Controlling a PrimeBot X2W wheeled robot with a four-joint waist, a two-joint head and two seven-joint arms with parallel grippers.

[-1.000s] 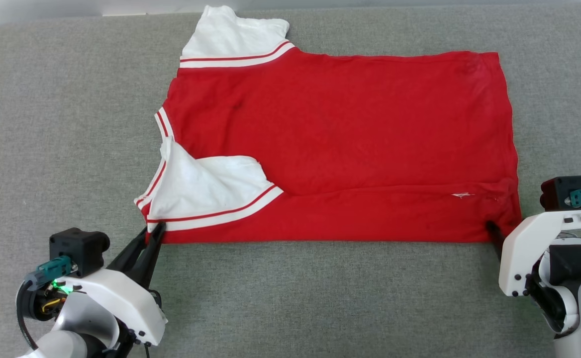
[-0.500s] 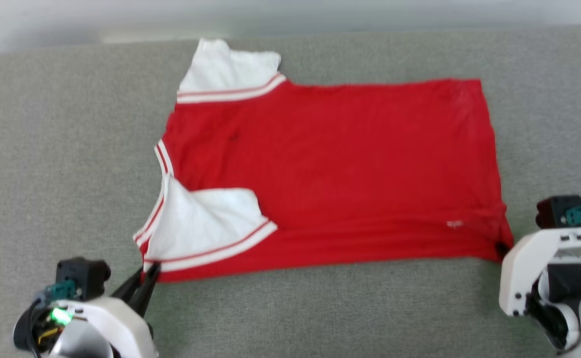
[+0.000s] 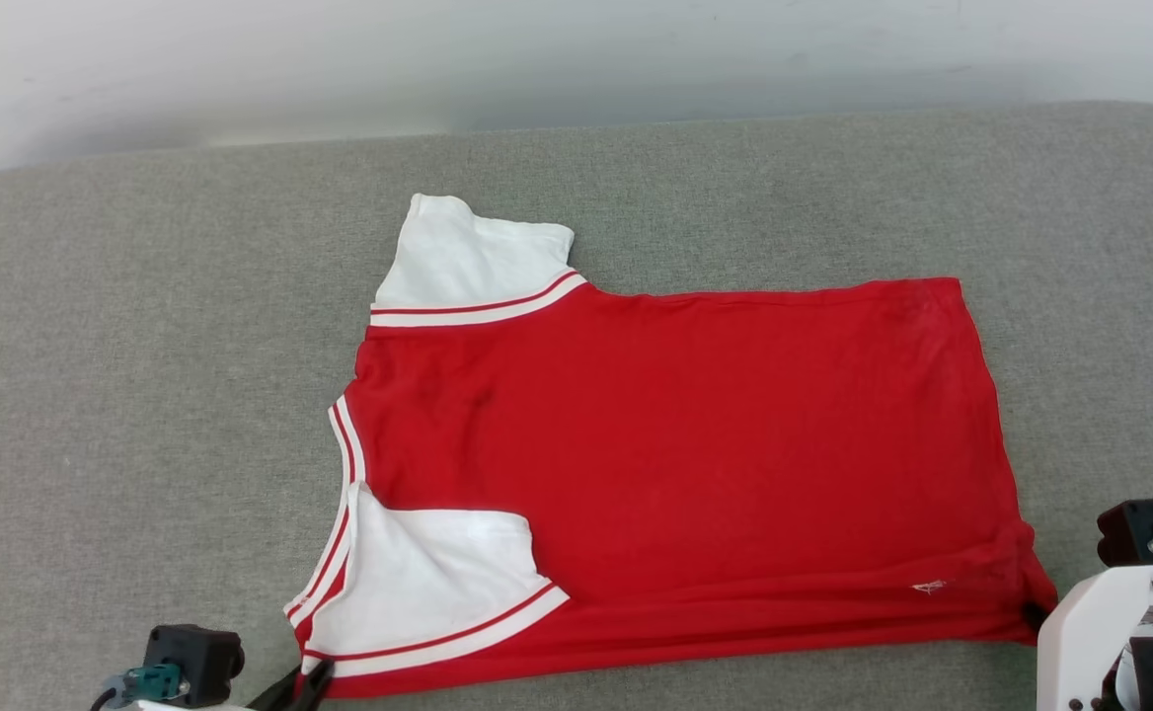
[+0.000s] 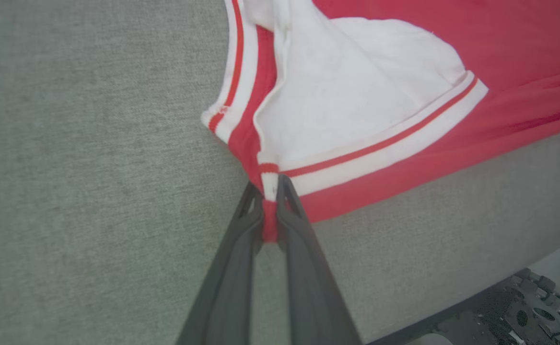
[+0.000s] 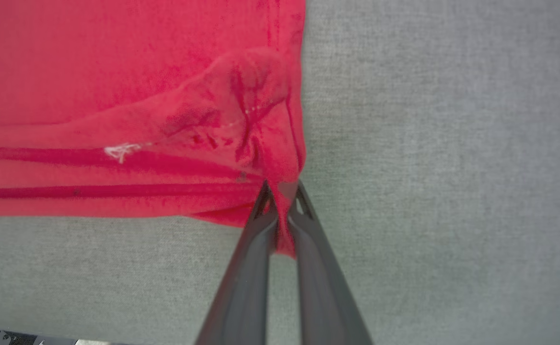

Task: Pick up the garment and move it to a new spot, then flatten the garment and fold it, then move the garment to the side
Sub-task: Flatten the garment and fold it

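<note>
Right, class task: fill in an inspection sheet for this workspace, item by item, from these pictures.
Surface: grey woven fabric, flat.
Job's things: red garment spread out, near sleeve folded onto the body, creases at the right near corner.
Clutter: nothing seen.
Grippers: left gripper shut on the garment's sleeve-side near corner; right gripper shut on its hem corner.
Cables: teal connector on the left wrist; leads too cropped to judge.
Surroundings: pale wall behind.

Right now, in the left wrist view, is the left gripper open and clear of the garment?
No, the left gripper is shut on a red corner of the garment.
</note>
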